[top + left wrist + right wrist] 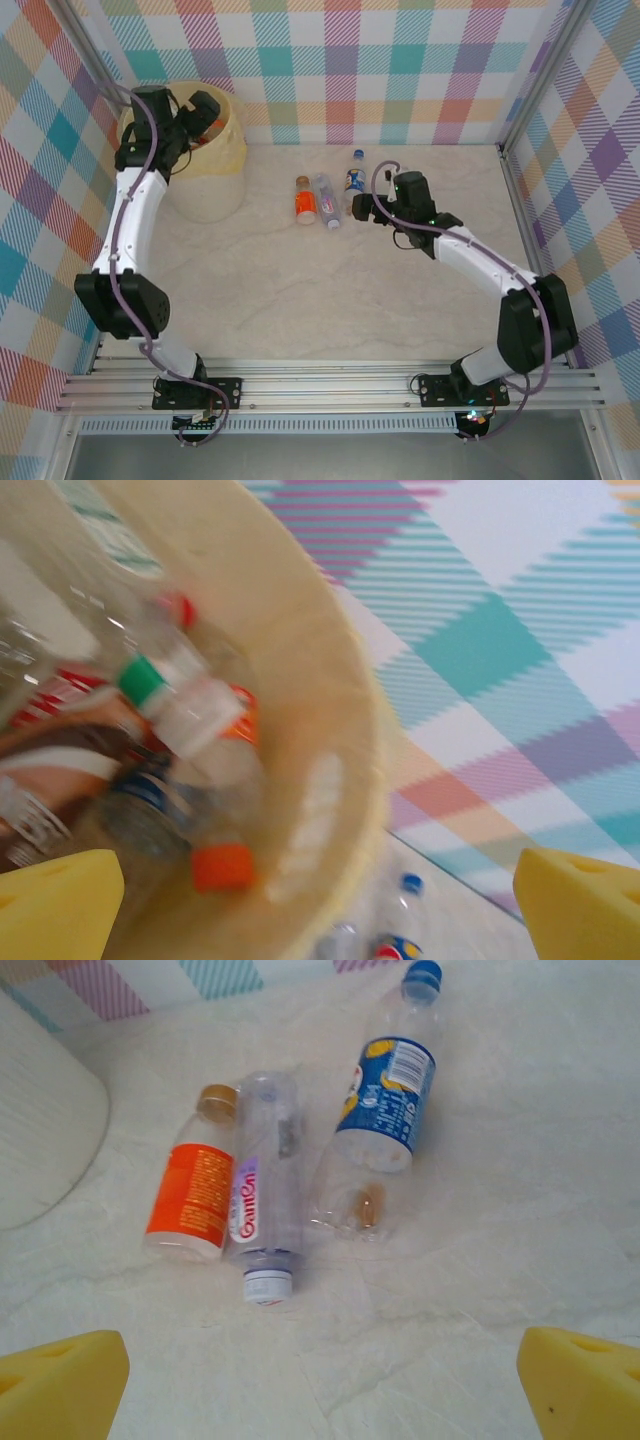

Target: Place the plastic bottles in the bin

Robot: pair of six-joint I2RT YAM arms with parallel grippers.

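Three bottles lay on their sides ahead of my right gripper (320, 1365). A clear plastic bottle with a blue label and blue cap (385, 1110) sat slightly right of the gap's centre. A clear plastic bottle with a pink-lettered label and white cap (262, 1200) sat left of centre, its cap pointing toward the fingers. Touching it on the outer left was a clear plastic bottle with an orange label and tan cap (190, 1195).

All three looked empty, so I judged them light, thin-walled, springy and slick, liable to roll or squirt out of a hard pinch. I reckoned the labelled mid-body, taken across its width, was the safest hold. The blue one lay apart from the pair, leaving room for both pads.

The right gripper's yellow foam fingers (585, 1380) stood wide apart with nothing between them. Further left of them rose the tall round white bin lined with a pale yellow bag (40, 1130). My left gripper (320, 920) hung over that bin's mouth, fingers spread wide and empty, above a heap of plastic bottles (170, 715) already inside.
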